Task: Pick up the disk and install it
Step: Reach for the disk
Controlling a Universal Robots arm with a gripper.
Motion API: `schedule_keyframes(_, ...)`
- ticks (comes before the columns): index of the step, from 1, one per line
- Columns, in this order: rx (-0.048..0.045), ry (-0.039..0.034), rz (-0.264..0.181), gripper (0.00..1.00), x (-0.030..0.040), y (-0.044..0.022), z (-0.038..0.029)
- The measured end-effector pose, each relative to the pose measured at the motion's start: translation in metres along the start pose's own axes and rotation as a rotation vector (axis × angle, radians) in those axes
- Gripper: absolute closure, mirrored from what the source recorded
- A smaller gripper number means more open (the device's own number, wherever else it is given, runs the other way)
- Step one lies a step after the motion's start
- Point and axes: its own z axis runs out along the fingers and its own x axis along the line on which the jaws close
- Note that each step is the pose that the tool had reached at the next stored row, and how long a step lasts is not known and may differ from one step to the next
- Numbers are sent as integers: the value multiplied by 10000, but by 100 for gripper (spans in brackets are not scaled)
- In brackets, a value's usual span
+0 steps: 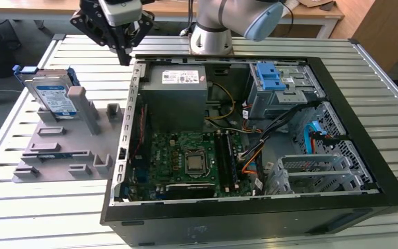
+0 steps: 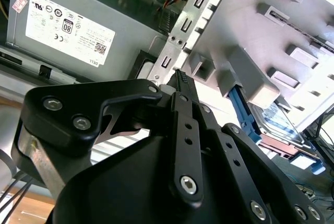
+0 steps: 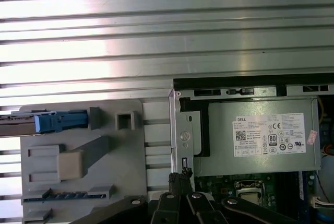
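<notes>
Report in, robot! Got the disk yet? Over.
Gripper shut, empty, hovering by the edge of the open case. Disk not picked up, standing in grey rack, exterior view's left. Path between looks clear.

Disk (image 1: 55,98) on rack (image 1: 50,155) beside case (image 1: 219,228)

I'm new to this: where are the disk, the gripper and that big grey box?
Disk (image 1: 52,97): exterior view, on its white-and-blue label.
Gripper (image 1: 124,58): exterior view, between its fingertips.
Big grey box (image 1: 174,106): exterior view, on its plain grey face.
</notes>
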Motion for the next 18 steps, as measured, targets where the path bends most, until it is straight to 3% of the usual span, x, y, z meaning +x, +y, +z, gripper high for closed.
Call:
schedule_keyframes(12, 1, 2, -2, 89, 116, 17, -1)
schedule_keyframes(18, 0, 0, -1, 89, 232, 44, 2)
